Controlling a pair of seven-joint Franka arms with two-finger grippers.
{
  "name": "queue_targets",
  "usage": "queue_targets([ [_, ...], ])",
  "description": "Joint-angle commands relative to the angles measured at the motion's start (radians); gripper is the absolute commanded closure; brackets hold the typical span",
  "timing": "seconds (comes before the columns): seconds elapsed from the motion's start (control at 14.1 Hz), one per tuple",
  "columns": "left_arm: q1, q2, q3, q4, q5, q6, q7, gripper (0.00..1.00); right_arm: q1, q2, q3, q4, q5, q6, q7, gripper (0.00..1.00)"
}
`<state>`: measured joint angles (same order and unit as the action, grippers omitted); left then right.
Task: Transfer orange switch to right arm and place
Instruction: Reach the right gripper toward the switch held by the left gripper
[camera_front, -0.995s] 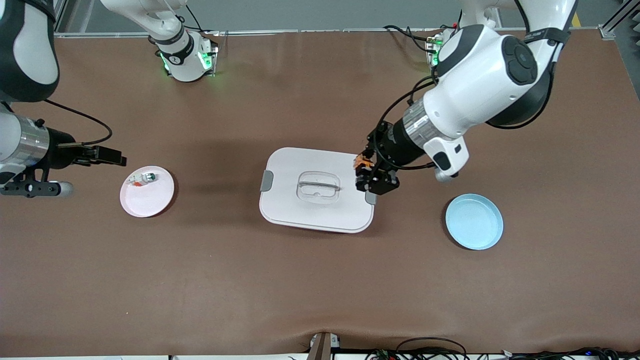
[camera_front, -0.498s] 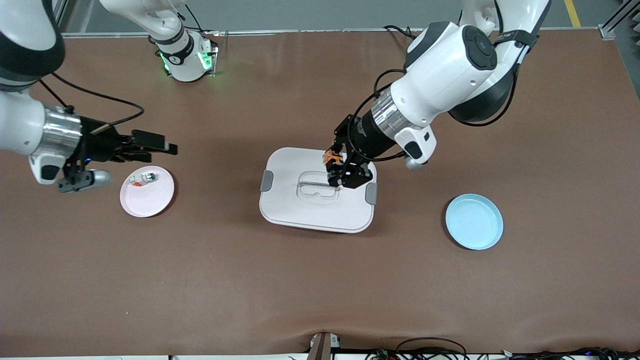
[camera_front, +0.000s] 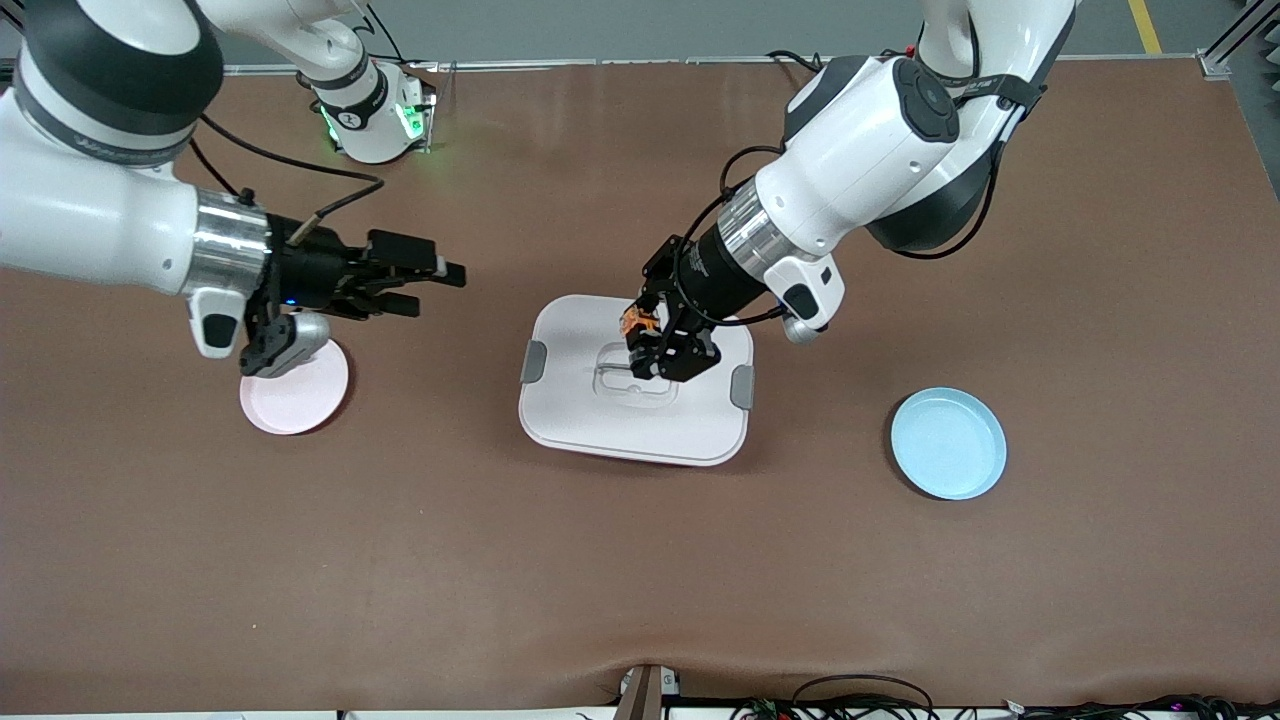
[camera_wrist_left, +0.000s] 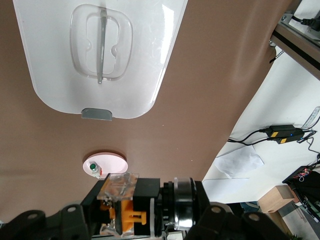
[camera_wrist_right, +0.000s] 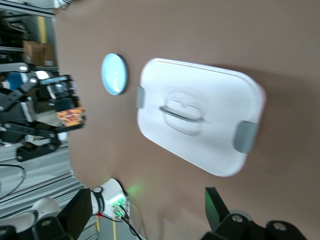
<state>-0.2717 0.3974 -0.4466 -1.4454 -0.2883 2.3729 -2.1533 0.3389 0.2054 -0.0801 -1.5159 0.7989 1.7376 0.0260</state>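
Orange switch (camera_front: 637, 322) sits clamped in our left gripper (camera_front: 655, 345), held up over the middle of the white lidded box (camera_front: 590, 410) so the other arm can reach it. Our right gripper (camera_front: 425, 285) has its fingers spread wide, empty, over the table between the pink plate (camera_front: 290, 405) and the box, we judge ready for the handover.

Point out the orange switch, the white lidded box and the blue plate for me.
orange switch (camera_front: 636, 322), front view, its orange part, held in the shut left gripper (camera_front: 650, 345).
white lidded box (camera_front: 570, 400), front view, bare lid corner.
blue plate (camera_front: 948, 443), front view, its bare inside.
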Motion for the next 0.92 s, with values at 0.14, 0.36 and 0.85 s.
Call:
queue_targets([
  [0.14, -0.008, 0.005, 0.003, 0.013, -0.003, 0.012, -0.013, 0.6, 0.132, 0.04, -0.009, -0.014, 0.055, 0.196, 0.008, 0.0],
  [0.36, -0.011, 0.003, 0.003, 0.011, 0.0, 0.016, -0.011, 0.6, 0.146, 0.068, -0.009, -0.006, 0.086, 0.243, -0.011, 0.0],
  [0.85, -0.011, 0.003, 0.003, 0.011, 0.001, 0.029, -0.011, 0.6, 0.176, 0.111, -0.009, 0.026, 0.178, 0.287, -0.017, 0.0],
])
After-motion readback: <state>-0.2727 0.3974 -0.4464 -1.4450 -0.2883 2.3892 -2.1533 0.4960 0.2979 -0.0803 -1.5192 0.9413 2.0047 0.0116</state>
